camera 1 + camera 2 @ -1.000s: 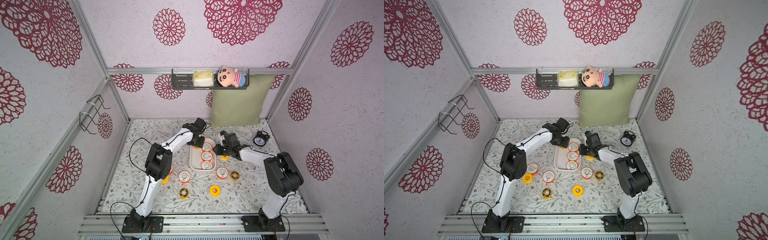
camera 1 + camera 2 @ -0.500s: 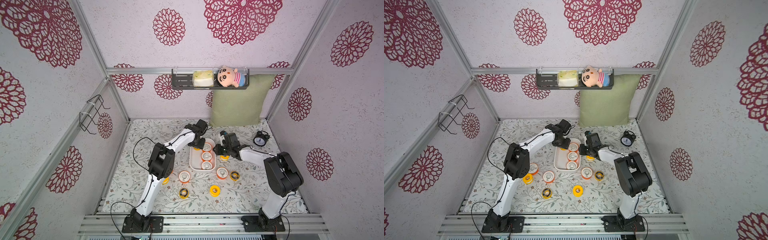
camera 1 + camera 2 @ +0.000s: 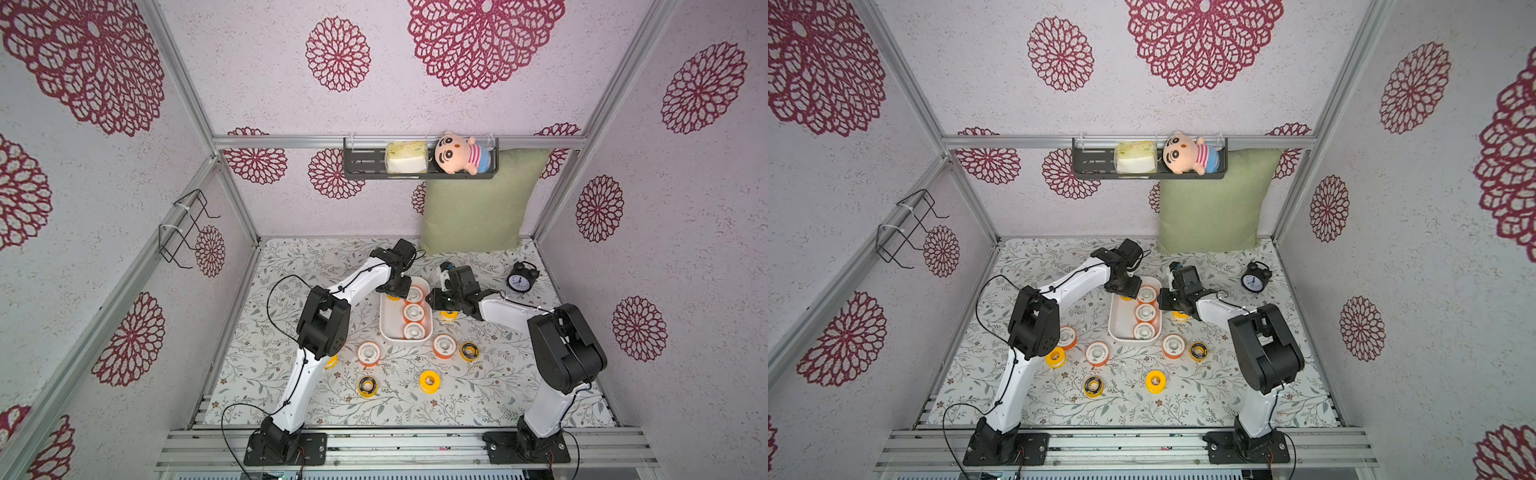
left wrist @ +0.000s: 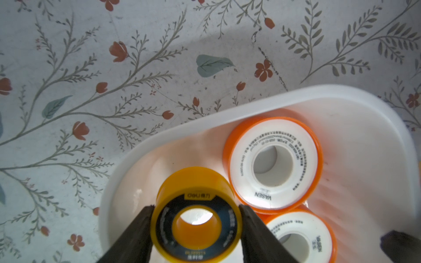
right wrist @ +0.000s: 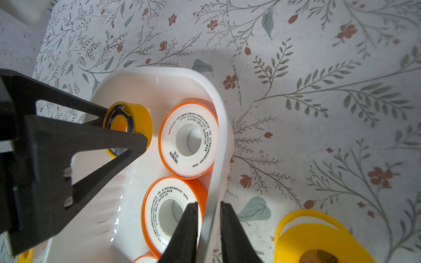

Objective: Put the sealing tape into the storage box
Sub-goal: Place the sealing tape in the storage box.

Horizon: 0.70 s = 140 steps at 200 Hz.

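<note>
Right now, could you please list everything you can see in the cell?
box: 1, white, middle of table
boxed spools: 3, orange-white, in a row
held spool: 1, yellow-black, in box's far end
loose spools: 8 (3 orange-white, 3 yellow, 2 yellow-black), on table near box
clock: 1, black, back right
pillow: 1, green, against back wall
shelf: 1, black, back wall
doll: 1, striped top, on shelf
pack: 1, pale yellow, on shelf
wire rack: 1, black, left wall
left gripper: black, closed on held spool
right gripper: black, pinching box's rim

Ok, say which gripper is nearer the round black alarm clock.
Right. The right gripper clamps the white plastic storage box's rim nearest the clock; the left gripper holds a yellow tape spool at the opposite side.
</note>
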### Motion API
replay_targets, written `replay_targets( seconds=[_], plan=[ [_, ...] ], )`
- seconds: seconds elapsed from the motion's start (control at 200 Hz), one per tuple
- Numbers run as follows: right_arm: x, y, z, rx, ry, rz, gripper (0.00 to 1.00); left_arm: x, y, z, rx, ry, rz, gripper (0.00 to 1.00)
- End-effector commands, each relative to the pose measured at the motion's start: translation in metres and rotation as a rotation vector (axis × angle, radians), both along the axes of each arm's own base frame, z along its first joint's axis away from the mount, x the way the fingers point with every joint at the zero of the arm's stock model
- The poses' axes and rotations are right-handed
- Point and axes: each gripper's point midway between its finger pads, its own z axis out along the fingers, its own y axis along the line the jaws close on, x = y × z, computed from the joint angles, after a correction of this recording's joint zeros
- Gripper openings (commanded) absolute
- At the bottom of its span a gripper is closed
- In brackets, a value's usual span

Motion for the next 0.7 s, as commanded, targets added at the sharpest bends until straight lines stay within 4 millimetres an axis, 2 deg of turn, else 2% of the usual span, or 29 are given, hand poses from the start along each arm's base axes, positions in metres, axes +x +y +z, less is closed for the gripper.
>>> replay_targets(
  seconds=[0.0, 0.31, 0.54, 0.695],
  plan=[
    [0.004, -0.005, -0.001, -0.012, 0.007, -0.016, 0.23, 0.003, 0.003, -0.006, 0.019, 0.004, 0.014, 0.63],
    [0.004, -0.005, -0.002, -0.013, 0.011, -0.013, 0.23, 0.003, 0.005, -0.005, 0.029, -0.002, 0.019, 0.69],
    [0.003, -0.005, -0.003, -0.015, 0.013, -0.011, 0.23, 0.003, 0.005, -0.002, 0.033, -0.006, 0.020, 0.65],
    [0.004, -0.006, 0.009, -0.008, -0.019, -0.014, 0.24, 0.000, 0.003, 0.021, -0.001, -0.036, 0.018, 0.64]
  ],
)
